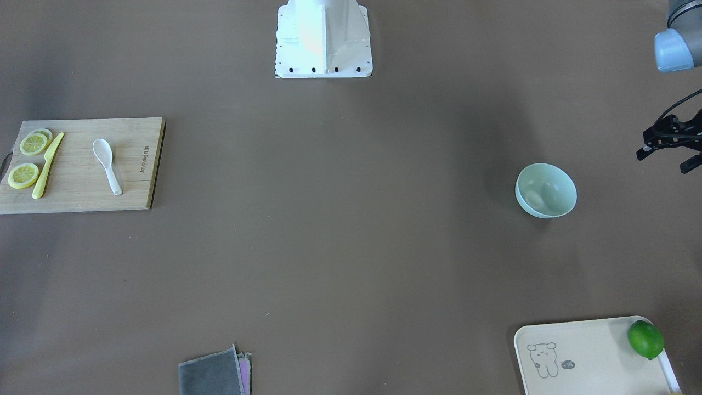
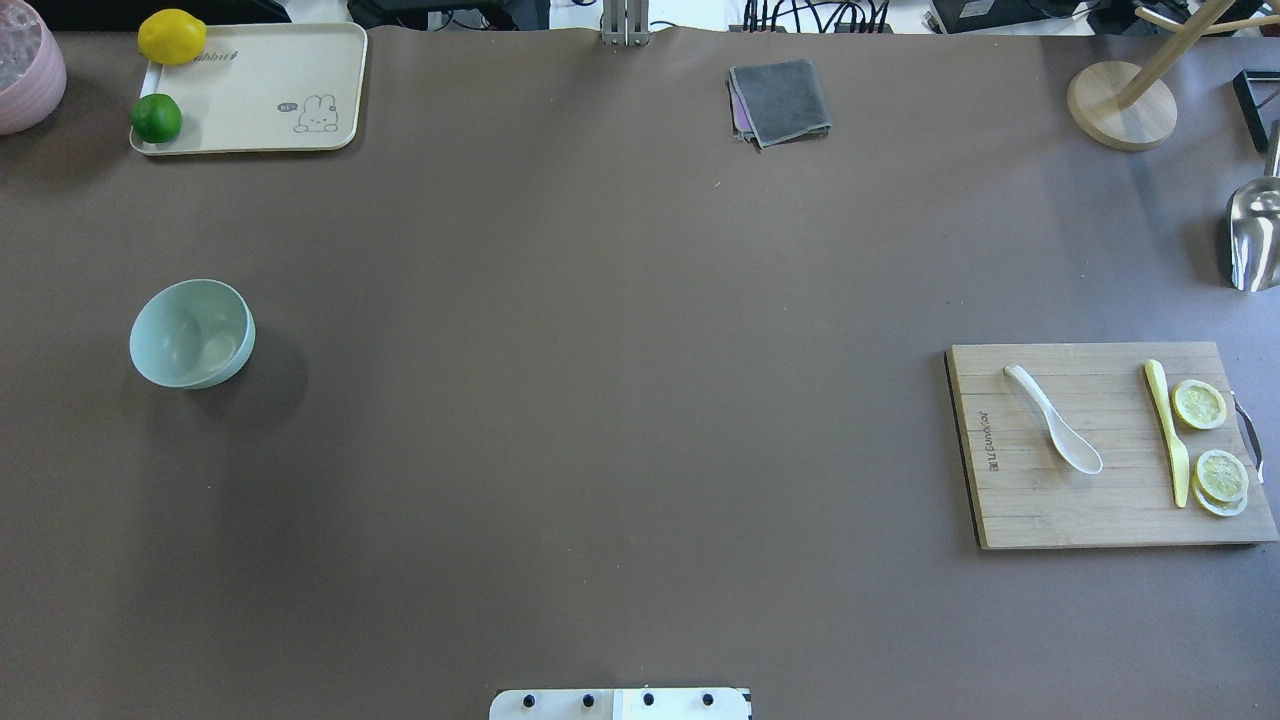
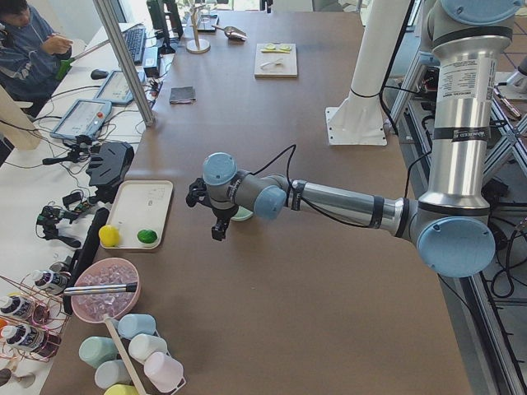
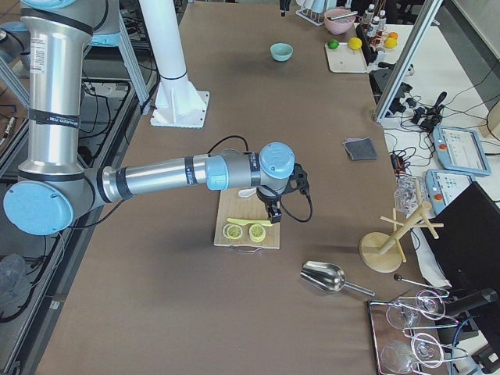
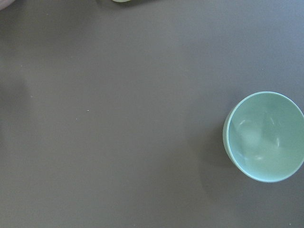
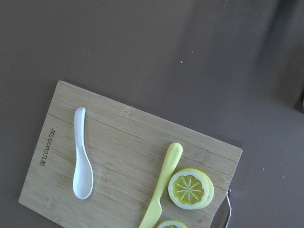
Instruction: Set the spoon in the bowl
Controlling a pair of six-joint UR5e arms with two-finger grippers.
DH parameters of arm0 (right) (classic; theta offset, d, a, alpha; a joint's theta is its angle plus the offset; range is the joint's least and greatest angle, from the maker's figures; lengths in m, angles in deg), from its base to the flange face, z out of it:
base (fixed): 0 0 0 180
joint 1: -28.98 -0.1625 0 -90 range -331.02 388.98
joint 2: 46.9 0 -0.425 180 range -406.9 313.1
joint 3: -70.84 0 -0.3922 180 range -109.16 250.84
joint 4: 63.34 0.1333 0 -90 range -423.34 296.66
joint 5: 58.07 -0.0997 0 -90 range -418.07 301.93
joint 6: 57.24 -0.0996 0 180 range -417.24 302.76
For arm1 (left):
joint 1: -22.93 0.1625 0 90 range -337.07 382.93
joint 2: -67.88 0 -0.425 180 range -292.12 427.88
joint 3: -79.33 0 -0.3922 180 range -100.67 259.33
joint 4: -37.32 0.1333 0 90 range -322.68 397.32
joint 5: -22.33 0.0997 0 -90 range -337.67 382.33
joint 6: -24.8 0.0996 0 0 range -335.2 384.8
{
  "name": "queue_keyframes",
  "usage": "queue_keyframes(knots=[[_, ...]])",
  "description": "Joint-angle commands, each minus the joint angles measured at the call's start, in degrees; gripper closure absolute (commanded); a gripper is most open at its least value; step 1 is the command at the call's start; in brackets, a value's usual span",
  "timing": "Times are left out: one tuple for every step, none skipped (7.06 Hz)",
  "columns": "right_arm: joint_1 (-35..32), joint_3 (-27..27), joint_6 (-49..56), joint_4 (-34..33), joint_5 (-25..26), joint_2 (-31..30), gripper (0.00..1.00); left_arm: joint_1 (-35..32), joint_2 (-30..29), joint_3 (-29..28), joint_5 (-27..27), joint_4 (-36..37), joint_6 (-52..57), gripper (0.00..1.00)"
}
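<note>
glossy white, the spoon (image 1: 107, 164) lies flat on a bamboo cutting board (image 1: 82, 186) at the robot's right end of the table (image 1: 351, 230). its scoop faces up and points toward the robot's base, and its handle angles away. it touches only the board. a slim yellow knife (image 1: 48, 164) lies on the same board, apart from the spoon on the side farther from the table's middle. lemon slices (image 1: 34, 144) sit just beside the knife.

the pale mint-green bowl (image 1: 545, 190) stands upright on the bare table toward the robot's left end, well apart from the spoon, with nothing in it.

the left gripper (image 1: 664, 159) hangs above the table near the bowl, on the bowl's outer side. its black fingers are spread apart and nothing is between them. the right gripper (image 4: 271, 212) hangs over the cutting board, above the knife and lemon slices. its fingers are spread apart too.

a cream tray (image 1: 592, 351) with a lime (image 1: 645, 339) on it sits at the far corner beyond the bowl, and a folded grey cloth (image 1: 211, 374) lies at the far edge.
</note>
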Motion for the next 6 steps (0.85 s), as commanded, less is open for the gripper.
queue_keyframes(knots=[[4.3, 0.1, -4.2, 0.0, 0.2, 2.2, 0.01, 6.7, -2.5, -2.9, 3.3, -6.4, -8.8, 0.03], [6.1, 0.3, -4.5, 0.0, 0.6, 2.6, 0.02, 8.5, -3.3, -3.9, 3.3, -6.5, -9.1, 0.06], [7.1, 0.5, -4.4, 0.0, 0.7, 3.1, 0.02, 8.8, -4.8, -5.7, 3.4, -6.8, -9.5, 0.07], [7.7, 0.5, -4.4, 0.0, 0.6, 3.1, 0.02, 9.7, -5.3, -6.2, 3.4, -7.8, -11.1, 0.08], [8.4, 0.5, -4.4, 0.0, 0.8, 3.5, 0.02, 10.6, -5.9, -8.0, 3.4, -9.3, -12.0, 0.09], [8.6, 0.6, -4.4, 0.0, 0.8, 3.9, 0.02, 11.6, -7.0, -9.9, 3.4, -11.4, -13.6, 0.11]])
